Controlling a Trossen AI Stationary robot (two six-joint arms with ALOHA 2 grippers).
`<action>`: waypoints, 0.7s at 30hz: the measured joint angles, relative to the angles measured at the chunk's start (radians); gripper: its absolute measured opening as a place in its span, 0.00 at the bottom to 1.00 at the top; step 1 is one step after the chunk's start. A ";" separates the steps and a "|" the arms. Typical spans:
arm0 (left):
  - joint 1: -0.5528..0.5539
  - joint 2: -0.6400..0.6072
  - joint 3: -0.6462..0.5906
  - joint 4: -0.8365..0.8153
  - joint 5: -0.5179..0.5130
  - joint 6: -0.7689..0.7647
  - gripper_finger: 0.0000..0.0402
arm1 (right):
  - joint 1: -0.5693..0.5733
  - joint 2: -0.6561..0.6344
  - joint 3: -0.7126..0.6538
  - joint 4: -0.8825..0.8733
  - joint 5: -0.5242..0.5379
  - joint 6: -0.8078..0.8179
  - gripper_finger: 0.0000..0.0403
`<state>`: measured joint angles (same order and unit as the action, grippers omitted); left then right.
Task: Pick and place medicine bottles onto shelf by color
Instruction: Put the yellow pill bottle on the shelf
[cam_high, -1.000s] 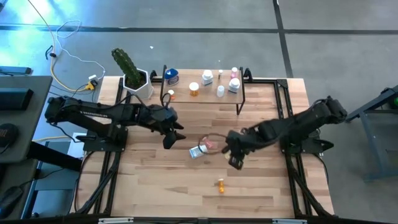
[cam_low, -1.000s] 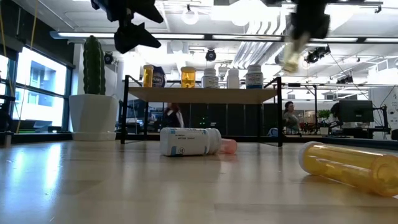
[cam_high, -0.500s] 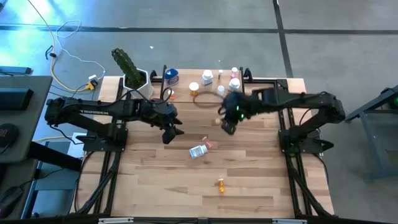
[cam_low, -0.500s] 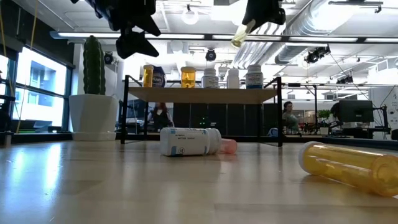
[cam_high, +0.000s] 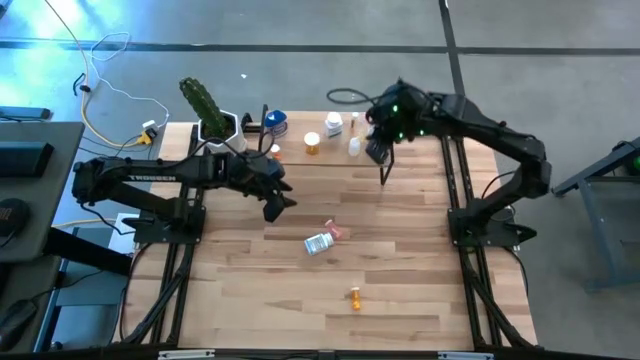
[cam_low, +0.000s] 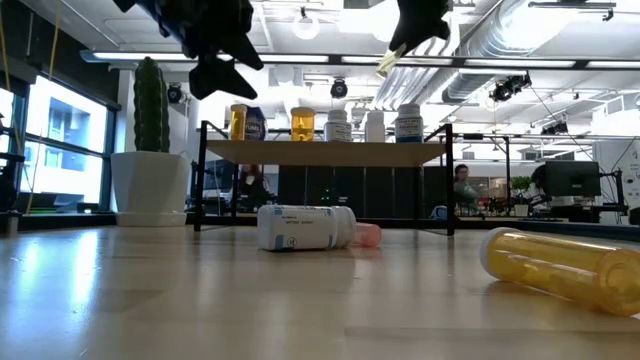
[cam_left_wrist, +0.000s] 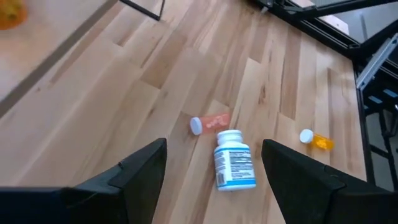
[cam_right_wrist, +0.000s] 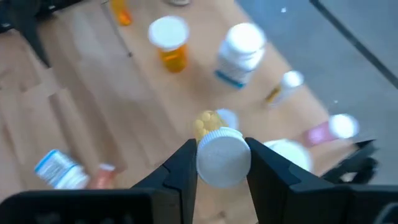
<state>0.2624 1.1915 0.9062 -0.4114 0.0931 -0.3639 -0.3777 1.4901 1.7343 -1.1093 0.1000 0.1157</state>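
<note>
Nearest the table's front edge, a clear orange pill bottle with a white cap (cam_high: 355, 296) lies on its side. Beyond it, a white-labelled white bottle (cam_high: 319, 243) lies beside a small pink vial (cam_high: 335, 233). Above these we see the left gripper (cam_high: 279, 204), fingers spread and holding nothing. Farther back, the low light-wood shelf on black metal legs (cam_high: 330, 157) already carries several white and orange bottles. Over its right end, the right gripper (cam_high: 377, 150) pinches a yellowish bottle with a white cap (cam_right_wrist: 222, 158).

We judge the risk to lie in the crowding: the held bottle hangs tilted over upright bottles standing close together, and lowering it at that angle could topple a neighbour or let it roll off the board.

From above, the arm hides the held bottle, and we cannot make out which open spot lies beneath it.
</note>
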 joint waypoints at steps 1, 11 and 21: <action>0.005 0.000 0.000 0.000 0.000 0.000 0.63 | -0.018 0.006 0.013 -0.003 -0.005 -0.019 0.25; 0.048 0.000 0.000 -0.003 -0.003 -0.026 0.63 | -0.081 0.122 0.159 -0.182 -0.076 -0.098 0.25; 0.054 0.000 0.000 -0.003 -0.004 -0.029 0.63 | -0.080 0.203 0.164 -0.288 -0.148 -0.155 0.25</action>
<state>0.3168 1.1915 0.9062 -0.4145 0.0895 -0.3932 -0.4578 1.6927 1.8980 -1.3973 -0.0483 -0.0398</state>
